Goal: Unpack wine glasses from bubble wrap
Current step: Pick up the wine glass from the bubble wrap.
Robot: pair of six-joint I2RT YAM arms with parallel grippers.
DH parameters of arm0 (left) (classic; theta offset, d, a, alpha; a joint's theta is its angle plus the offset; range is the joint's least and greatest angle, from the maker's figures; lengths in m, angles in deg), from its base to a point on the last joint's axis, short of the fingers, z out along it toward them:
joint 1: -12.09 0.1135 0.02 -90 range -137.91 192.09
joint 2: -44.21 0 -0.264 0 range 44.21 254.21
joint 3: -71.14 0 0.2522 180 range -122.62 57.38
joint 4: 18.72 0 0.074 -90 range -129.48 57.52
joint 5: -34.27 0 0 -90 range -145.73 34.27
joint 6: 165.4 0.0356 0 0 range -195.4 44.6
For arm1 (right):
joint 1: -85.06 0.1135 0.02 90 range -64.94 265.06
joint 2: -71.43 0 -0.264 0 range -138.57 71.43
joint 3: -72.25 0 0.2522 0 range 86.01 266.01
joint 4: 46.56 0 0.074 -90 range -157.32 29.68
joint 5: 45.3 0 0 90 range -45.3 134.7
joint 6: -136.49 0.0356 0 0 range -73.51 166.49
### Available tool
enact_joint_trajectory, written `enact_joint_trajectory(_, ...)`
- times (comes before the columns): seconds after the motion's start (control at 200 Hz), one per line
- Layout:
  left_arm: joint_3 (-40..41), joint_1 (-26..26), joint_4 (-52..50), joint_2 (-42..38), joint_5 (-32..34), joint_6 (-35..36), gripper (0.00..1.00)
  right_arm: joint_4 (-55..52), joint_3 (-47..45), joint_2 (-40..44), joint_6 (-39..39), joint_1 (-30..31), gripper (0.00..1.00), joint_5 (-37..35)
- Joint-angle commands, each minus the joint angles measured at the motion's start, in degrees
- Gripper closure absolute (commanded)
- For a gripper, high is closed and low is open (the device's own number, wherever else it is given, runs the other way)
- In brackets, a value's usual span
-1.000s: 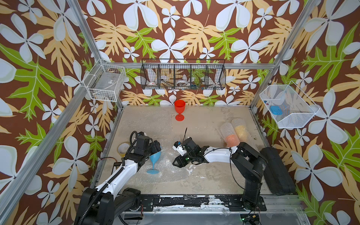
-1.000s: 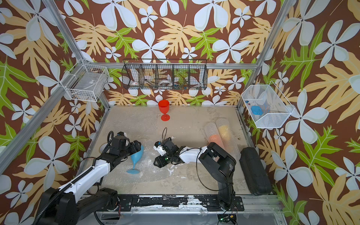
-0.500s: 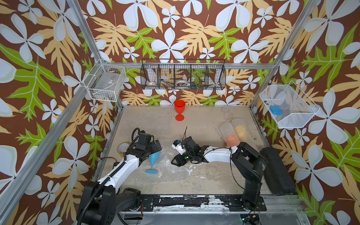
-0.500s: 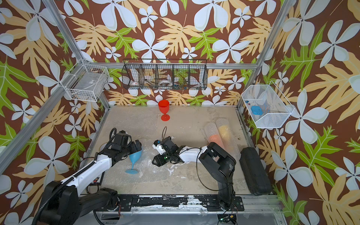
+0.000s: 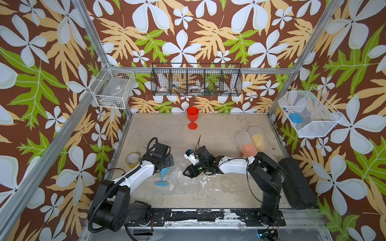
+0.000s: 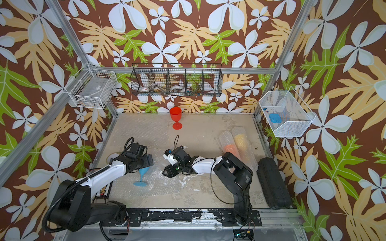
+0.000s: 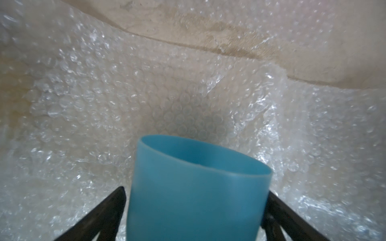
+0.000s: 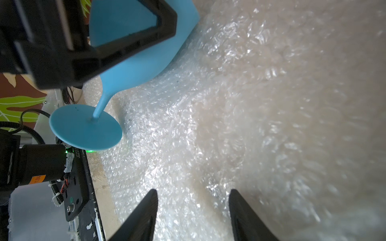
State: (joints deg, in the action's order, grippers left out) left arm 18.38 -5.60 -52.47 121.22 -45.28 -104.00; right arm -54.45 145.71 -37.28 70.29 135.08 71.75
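Observation:
A light blue wine glass [image 5: 161, 183] [image 6: 140, 183] leans with its foot on a flat bubble wrap sheet [image 5: 183, 185] [image 6: 165, 183]. My left gripper [image 5: 167, 161] [image 6: 146, 160] [image 7: 196, 192] is open around its bowl [image 7: 198, 187]. One finger touches the bowl and a slim gap shows at the other. My right gripper [image 5: 187, 173] [image 6: 167, 172] [image 8: 193, 191] is open, low over the same sheet, beside the blue wine glass [image 8: 146, 52]. A red wine glass [image 5: 192, 116] [image 6: 175, 115] stands upright at the back. Two bubble wrap tubes hold an orange wine glass [image 5: 247, 146] and a yellow one [image 5: 258, 138].
A second flat sheet [image 5: 158, 131] lies at the back left. A yellowish tape roll [image 5: 133, 159] sits by the left wall and a black case [image 5: 298, 183] along the right edge. Wire baskets [image 5: 196, 82] hang on the walls.
My left jaws have widened around the blue glass's bowl, and the glass still leans under the gripper. The right arm has hardly moved.

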Motion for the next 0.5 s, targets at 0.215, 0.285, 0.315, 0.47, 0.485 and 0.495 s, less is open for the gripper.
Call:
enact_joint_trajectory(0.215, -1.83, -2.17, -1.93, 3.02, 4.52, -0.35, 0.10, 0.71, 0.06, 0.16, 0.26, 0.08, 0.42, 0.64)
enact_joint_trajectory(0.285, -1.87, -2.17, -1.97, 3.14, 4.44, -0.23, 0.11, 0.64, -0.02, 0.17, 0.20, 0.03, 0.42, 0.54)
enact_joint_trajectory(0.315, -1.87, -2.17, -1.86, 3.36, 4.16, -0.18, 0.12, 0.64, -0.02, 0.23, 0.19, 0.07, 0.42, 0.49)
enact_joint_trajectory(0.47, -1.95, -2.17, -1.81, 4.23, 3.46, -0.09, 0.15, 0.72, 0.06, 0.46, 0.29, 0.09, 0.42, 0.55)
enact_joint_trajectory(0.485, -2.02, -2.17, -1.83, 4.20, 3.36, -0.13, 0.16, 0.66, 0.06, 0.50, 0.29, 0.08, 0.42, 0.55)
enact_joint_trajectory(0.495, -2.04, -2.17, -1.81, 4.20, 3.28, -0.10, 0.16, 0.64, 0.06, 0.51, 0.27, 0.08, 0.42, 0.55)
